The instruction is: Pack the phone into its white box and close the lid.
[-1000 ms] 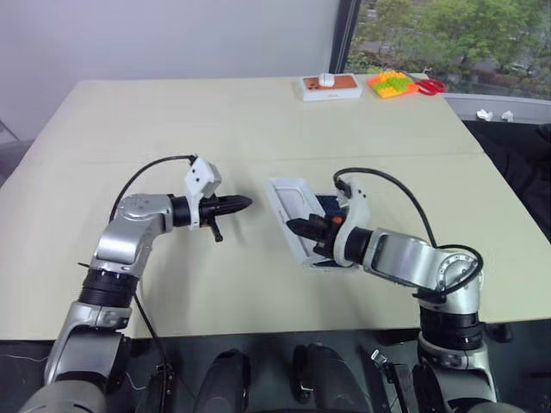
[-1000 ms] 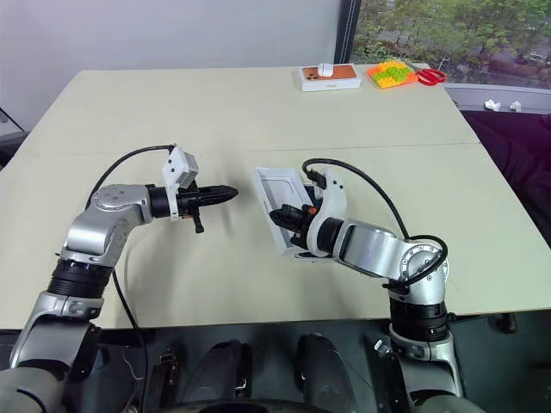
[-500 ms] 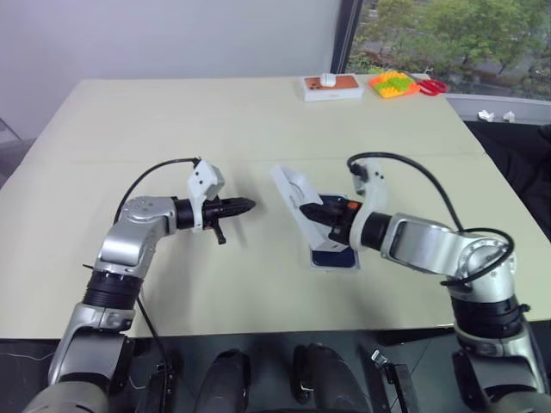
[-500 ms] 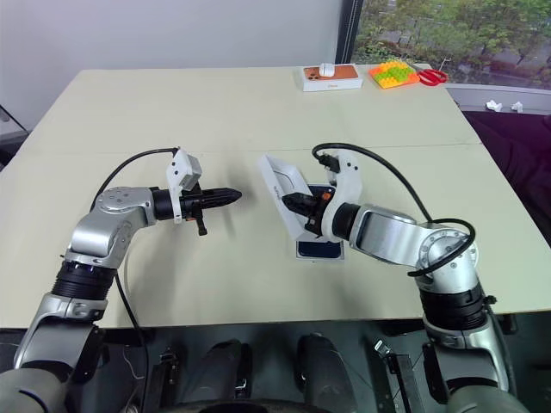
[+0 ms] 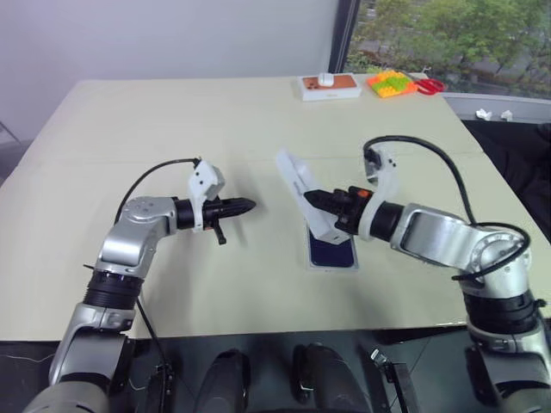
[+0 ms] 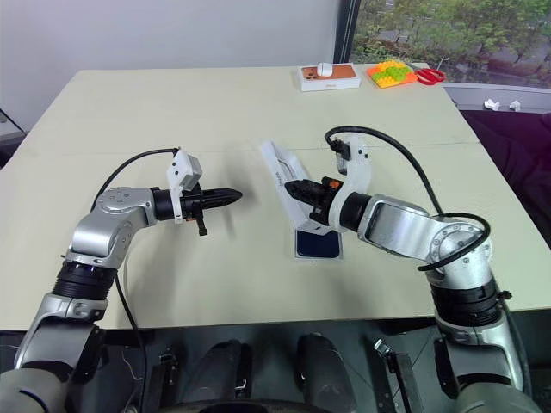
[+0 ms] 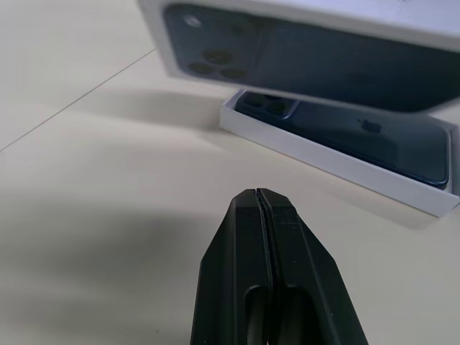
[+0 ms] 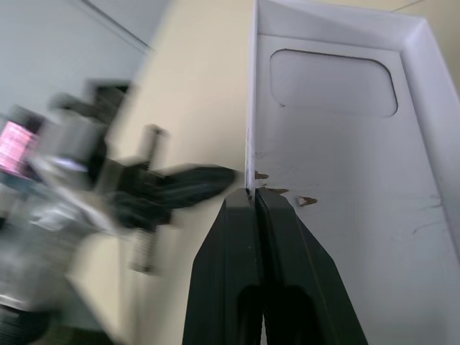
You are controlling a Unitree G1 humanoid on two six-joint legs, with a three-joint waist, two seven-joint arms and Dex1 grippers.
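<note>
Pinching the lid (image 5: 301, 191) by one wall, the right hand (image 5: 312, 198) tilts it above the white box (image 7: 338, 162) holding the phone (image 5: 332, 249) mid-surface (image 5: 258, 112); left hand (image 5: 250, 205) closed, empty.

A pale beige table (image 5: 172, 112) filled most of the head views, a faint seam running across its top; at its far edge lay a small white box with an orange top (image 5: 331, 86), a small white object (image 5: 325, 80) resting on it; just beside that box sat a block toy of orange, yellow and green (image 5: 392, 83); red-handled scissors (image 5: 431, 85) lay next to the toy; a plain grey wall (image 5: 172, 39) rose behind the table; green trees (image 5: 448, 34) showed through the window.
</note>
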